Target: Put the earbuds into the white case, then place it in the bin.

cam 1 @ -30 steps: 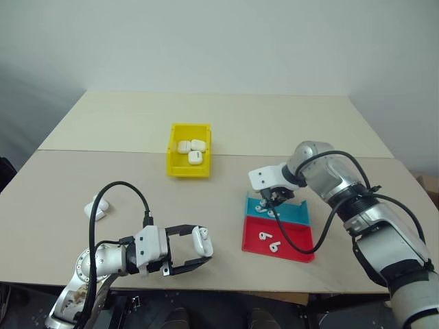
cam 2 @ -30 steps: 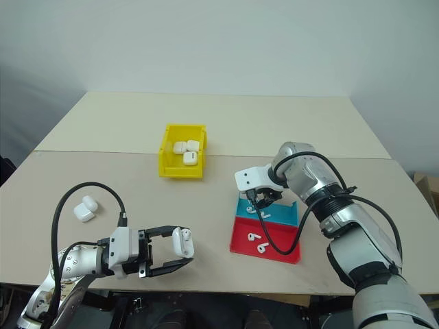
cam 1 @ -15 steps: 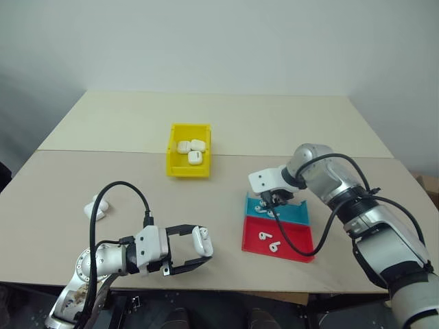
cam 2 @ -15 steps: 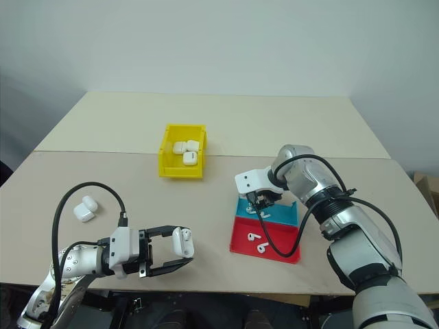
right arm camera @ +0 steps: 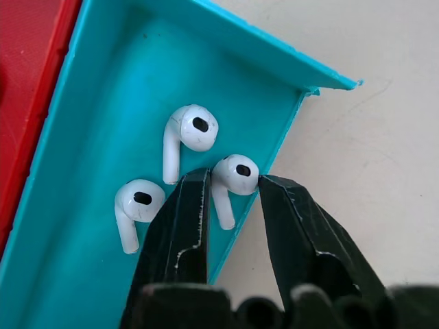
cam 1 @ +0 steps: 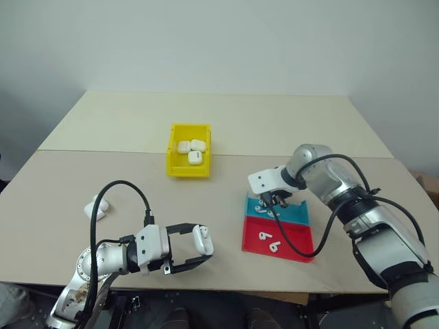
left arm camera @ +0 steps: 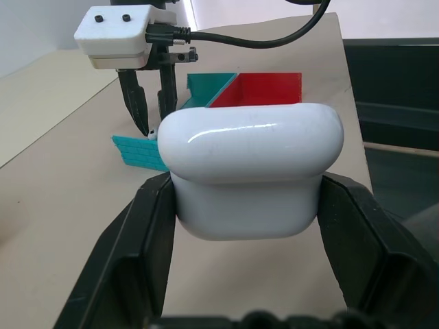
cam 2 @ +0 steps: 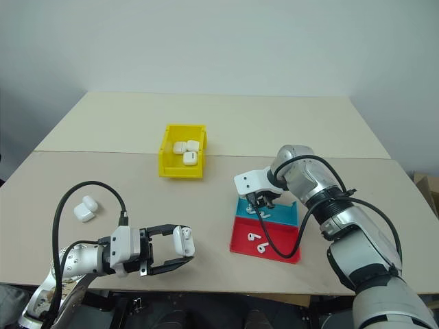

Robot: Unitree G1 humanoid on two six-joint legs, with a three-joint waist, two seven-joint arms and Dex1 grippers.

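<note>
My left gripper (cam 1: pixel 204 248) hovers level over the table's near edge, shut on a white case (left arm camera: pixel 250 171) with its lid open. My right gripper (cam 1: pixel 276 203) points down into the blue tray (cam 1: pixel 296 214). Its fingers are closing on the head of one earbud (right arm camera: pixel 236 173), which lies at the tray's corner. Two more earbuds (right arm camera: pixel 185 133) lie beside it in that tray. The yellow bin (cam 1: pixel 175 168) stands at mid-table, left of the trays, with three white cases (cam 1: pixel 191 149) inside.
A red tray (cam 1: pixel 295 241) adjoins the blue one on the near side and holds two earbuds (cam 1: pixel 269 241). Another white case (cam 1: pixel 96 208) lies on the table at the left. A black cable loops above my left arm.
My right gripper's fingers have drawn together around the earbud in the blue tray. Both arms have otherwise stayed in place, the left still holding the case.
</note>
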